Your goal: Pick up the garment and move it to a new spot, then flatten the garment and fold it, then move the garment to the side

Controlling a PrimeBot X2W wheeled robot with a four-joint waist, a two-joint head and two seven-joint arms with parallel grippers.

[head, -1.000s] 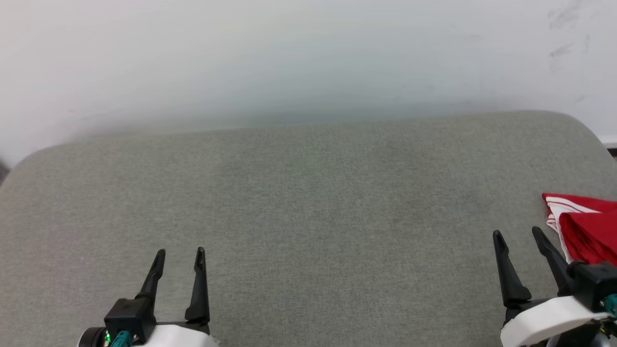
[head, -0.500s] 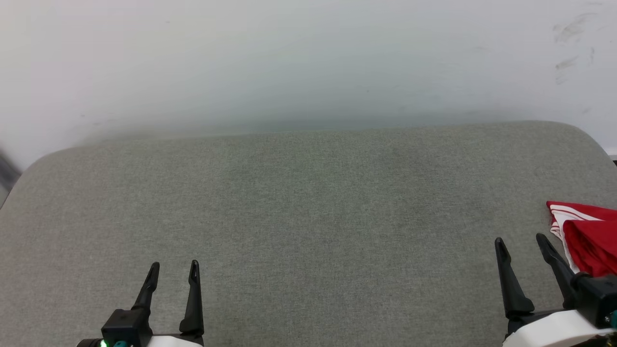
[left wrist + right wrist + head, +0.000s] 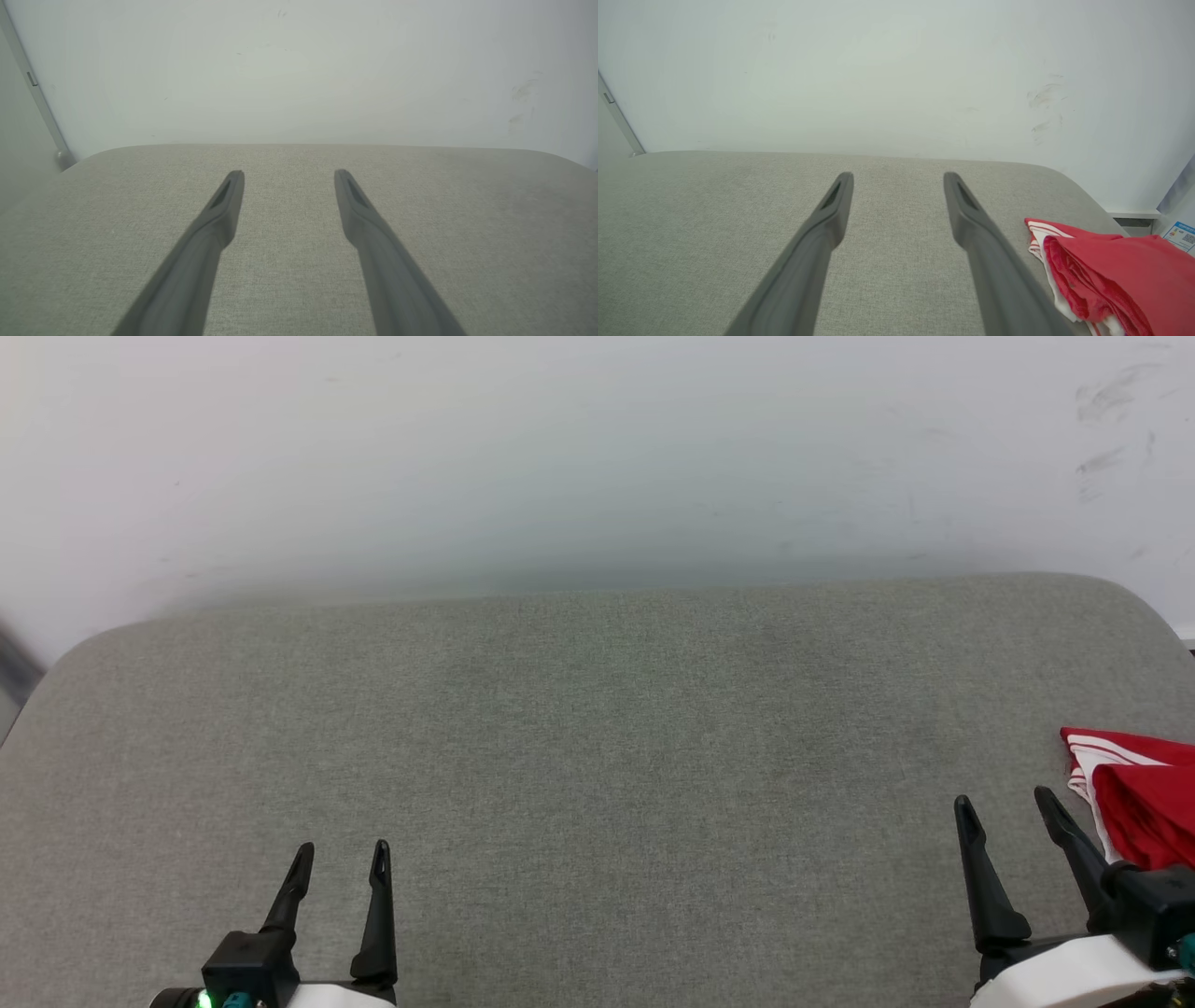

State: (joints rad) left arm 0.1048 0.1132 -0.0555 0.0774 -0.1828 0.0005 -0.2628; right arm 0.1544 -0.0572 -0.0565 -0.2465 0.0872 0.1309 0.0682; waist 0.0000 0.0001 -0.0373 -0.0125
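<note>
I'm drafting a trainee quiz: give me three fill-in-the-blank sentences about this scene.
The red fabric garment with white-striped trim lies at the ____ edge of the grey upholstered cushion.
The left hand and right hand are both ____, holding nothing.
Behind the cushion rises a plain ____ wall.
Missing words: right; open; white.

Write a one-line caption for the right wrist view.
Open right gripper points across the grey fabric surface; the red garment lies heaped to its right.

Holds left gripper (image 3: 342, 849) low at lower left, fingers pointing up and set apart, nothing between. Holds right gripper (image 3: 1005, 798) at lower right, likewise spread, empty.
</note>
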